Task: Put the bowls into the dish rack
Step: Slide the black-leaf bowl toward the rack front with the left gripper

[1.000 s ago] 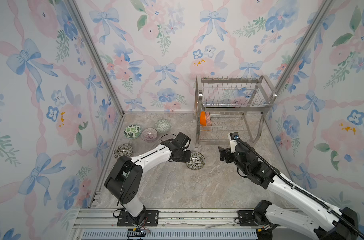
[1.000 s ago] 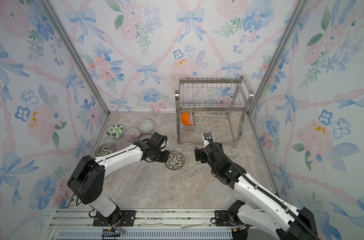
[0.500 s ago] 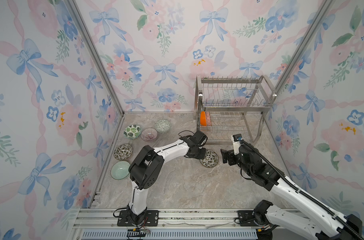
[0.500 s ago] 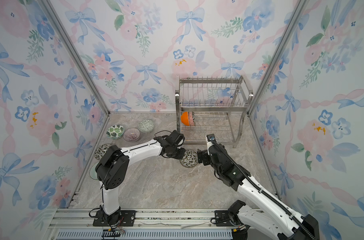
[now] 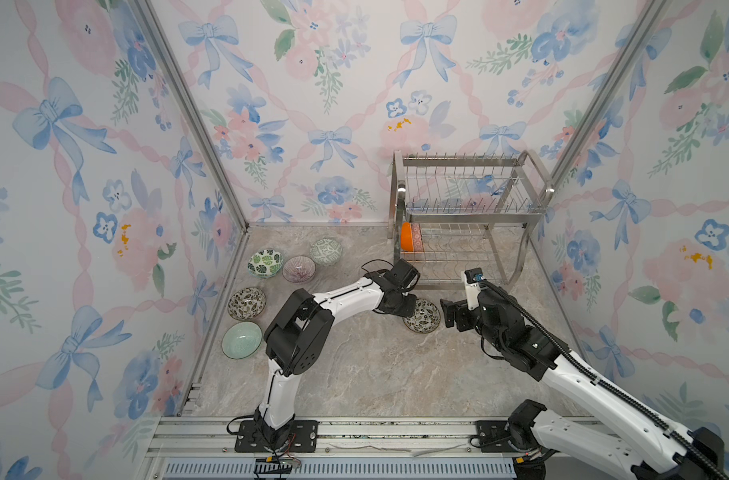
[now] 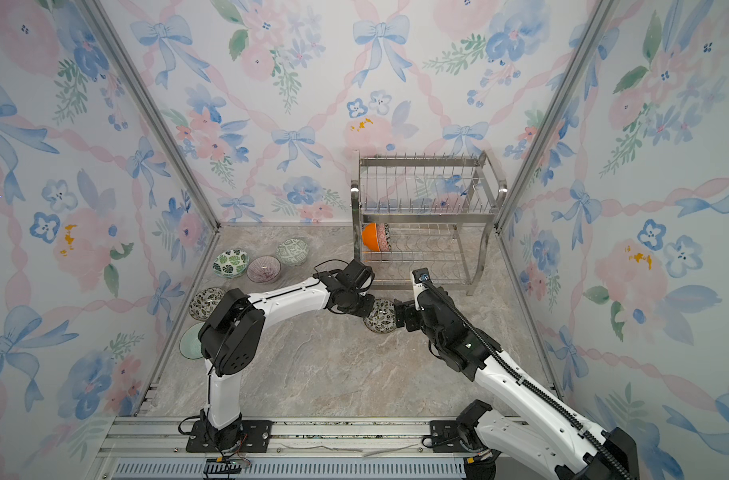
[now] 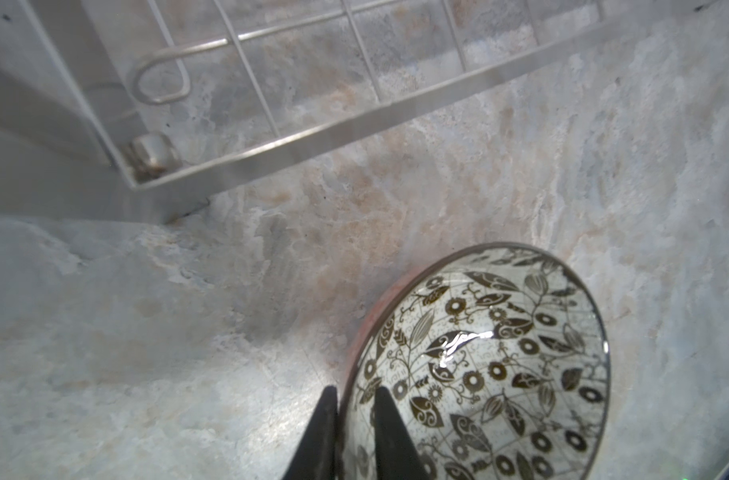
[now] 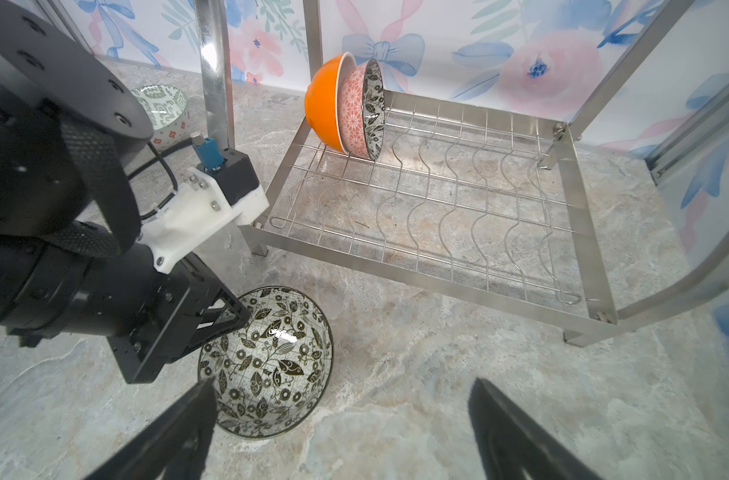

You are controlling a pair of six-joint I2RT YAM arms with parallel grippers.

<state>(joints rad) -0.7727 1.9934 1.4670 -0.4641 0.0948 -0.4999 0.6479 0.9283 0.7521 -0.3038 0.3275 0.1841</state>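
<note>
A bowl [image 5: 423, 316] [image 6: 381, 316] with dark leaves inside rests on the marble floor just in front of the dish rack [image 5: 471, 208] [image 6: 429, 208]. My left gripper [image 5: 408, 305] [image 7: 354, 395] straddles its rim, one finger outside and one inside, slightly parted with a sliver of gap. My right gripper [image 5: 448, 311] [image 8: 342, 382] stands wide open on the bowl's [image 8: 267, 357] other side, its fingertips well above the bowl. An orange bowl [image 8: 325, 108] and a pink patterned bowl [image 8: 358, 112] stand on edge in the rack's lower tier.
Several bowls sit at the left wall: green-leaf [image 5: 265, 262], purple-lined [image 5: 298, 269], green geometric [image 5: 326, 251], dark-leaf [image 5: 246, 303] and pale green [image 5: 242, 340]. The rack's front rail [image 7: 313, 137] and leg [image 8: 259, 249] are close to the left gripper.
My left arm has carried the dark-leaf bowl rightwards to the front of the rack, and its jaws have loosened on the rim. The right gripper has stayed open, almost in place.
</note>
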